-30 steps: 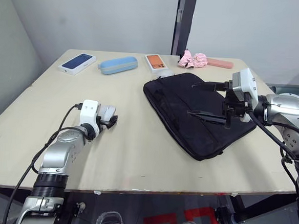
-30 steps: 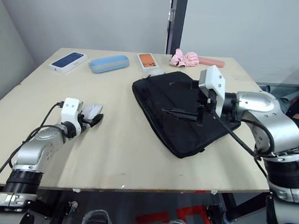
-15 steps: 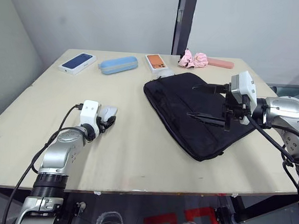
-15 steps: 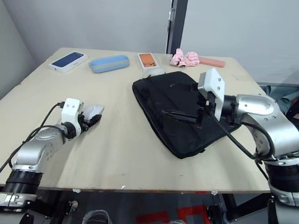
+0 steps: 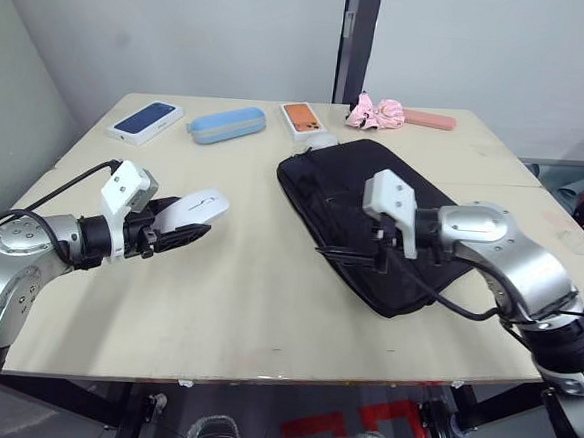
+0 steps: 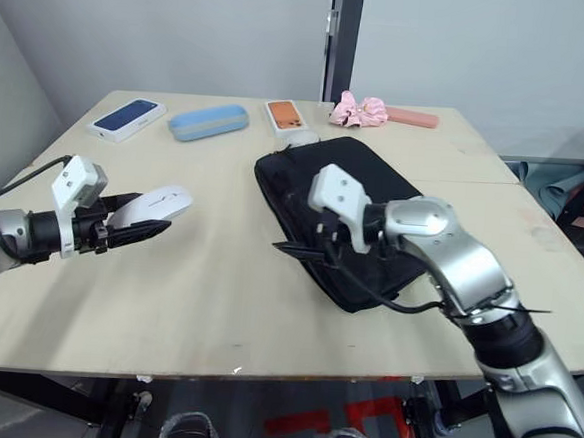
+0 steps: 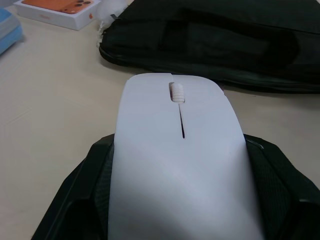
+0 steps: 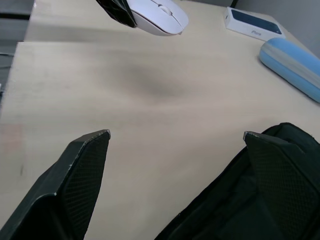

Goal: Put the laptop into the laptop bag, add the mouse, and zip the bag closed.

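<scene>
The white mouse [image 5: 194, 208] hangs a little above the table, with my left gripper [image 5: 183, 229] shut on it from both sides; the left wrist view has the mouse [image 7: 180, 165] close up between the black fingers [image 7: 85, 200]. To its right the black laptop bag [image 5: 374, 200] lies flat on the table. My right gripper [image 5: 337, 238] is open over the bag's near left edge, its fingers [image 8: 85, 170] spread wide and pointing towards the mouse [image 8: 157, 15]. The laptop is hidden from view.
Along the table's far side lie a white phone box with a blue front [image 5: 143, 120], a light blue case [image 5: 225, 124], an orange phone box [image 5: 304, 120], a pink scrunchie [image 5: 377, 112] and a pink flat case [image 5: 429, 119]. A white lump [image 5: 323, 139] touches the bag's far corner.
My left gripper has lifted the mouse off the table. The right gripper has swung left across the bag to its near left edge. The camera view has shifted.
</scene>
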Controlling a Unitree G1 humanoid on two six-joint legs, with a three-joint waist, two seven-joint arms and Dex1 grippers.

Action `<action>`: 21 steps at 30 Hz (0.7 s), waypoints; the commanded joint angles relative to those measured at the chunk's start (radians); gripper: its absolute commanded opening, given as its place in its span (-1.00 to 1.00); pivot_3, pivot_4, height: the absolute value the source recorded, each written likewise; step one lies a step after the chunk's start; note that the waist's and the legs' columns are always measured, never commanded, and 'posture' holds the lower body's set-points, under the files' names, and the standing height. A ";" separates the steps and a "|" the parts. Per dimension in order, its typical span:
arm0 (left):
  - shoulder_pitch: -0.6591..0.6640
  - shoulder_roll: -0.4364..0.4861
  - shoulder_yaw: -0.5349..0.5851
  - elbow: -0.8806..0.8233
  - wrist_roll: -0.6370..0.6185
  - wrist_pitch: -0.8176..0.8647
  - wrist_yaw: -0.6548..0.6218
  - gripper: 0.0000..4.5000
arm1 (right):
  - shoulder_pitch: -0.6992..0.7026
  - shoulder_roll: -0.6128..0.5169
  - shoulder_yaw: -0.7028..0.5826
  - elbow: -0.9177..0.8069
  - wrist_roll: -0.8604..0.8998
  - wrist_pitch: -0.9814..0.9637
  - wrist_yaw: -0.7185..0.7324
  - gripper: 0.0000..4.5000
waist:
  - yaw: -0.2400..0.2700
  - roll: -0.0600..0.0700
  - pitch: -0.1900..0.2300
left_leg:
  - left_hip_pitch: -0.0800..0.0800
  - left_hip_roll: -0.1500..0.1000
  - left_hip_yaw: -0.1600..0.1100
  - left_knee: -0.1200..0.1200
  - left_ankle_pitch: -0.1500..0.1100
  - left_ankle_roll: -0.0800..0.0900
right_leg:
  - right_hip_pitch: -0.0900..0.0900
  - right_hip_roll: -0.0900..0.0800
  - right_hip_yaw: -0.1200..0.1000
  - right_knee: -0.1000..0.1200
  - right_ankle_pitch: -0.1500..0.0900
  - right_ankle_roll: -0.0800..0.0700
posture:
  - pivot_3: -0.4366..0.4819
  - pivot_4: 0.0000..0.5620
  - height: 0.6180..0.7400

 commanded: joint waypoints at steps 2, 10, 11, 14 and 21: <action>-0.035 0.000 0.000 0.011 0.003 -0.020 0.005 0.27 | -0.049 0.090 0.170 0.093 -0.186 -0.028 -0.077 1.00 | -0.008 0.000 0.000 | 0.000 0.000 0.000 0.000 0.000 0.000 | 0.000 0.000 0.000 0.000 0.000 0.000 | -0.05 -0.47 1.00; -0.039 -0.035 -0.026 -0.006 0.001 -0.017 0.041 0.27 | -0.099 0.195 0.201 0.393 -0.373 -0.129 -0.177 1.00 | -0.016 0.000 0.000 | -0.001 0.000 0.000 0.000 0.001 -0.001 | -0.002 0.000 0.000 0.002 0.003 0.005 | -0.05 -0.47 1.00; -0.035 -0.039 -0.027 -0.014 -0.003 -0.014 0.046 0.27 | -0.104 0.199 0.196 0.417 -0.385 -0.139 -0.183 1.00 | -0.017 0.000 0.000 | -0.001 0.000 0.000 0.000 0.001 -0.001 | -0.002 0.000 0.000 0.002 0.003 0.005 | -0.05 -0.47 1.00; -0.022 -0.044 -0.028 -0.031 -0.009 -0.010 0.052 0.27 | -0.108 0.210 0.182 0.449 -0.400 -0.152 -0.182 1.00 | -0.020 0.000 0.000 | -0.001 0.000 0.000 0.000 0.001 -0.001 | -0.002 0.000 0.000 0.002 0.003 0.005 | -0.05 -0.47 1.00; -0.027 -0.055 -0.032 -0.044 -0.011 -0.006 0.069 0.27 | -0.143 0.247 0.142 0.565 -0.443 -0.174 -0.223 1.00 | -0.020 0.000 0.000 | -0.001 0.000 0.000 0.001 0.001 -0.001 | -0.002 0.000 0.000 0.004 0.003 0.005 | -0.05 -0.47 1.00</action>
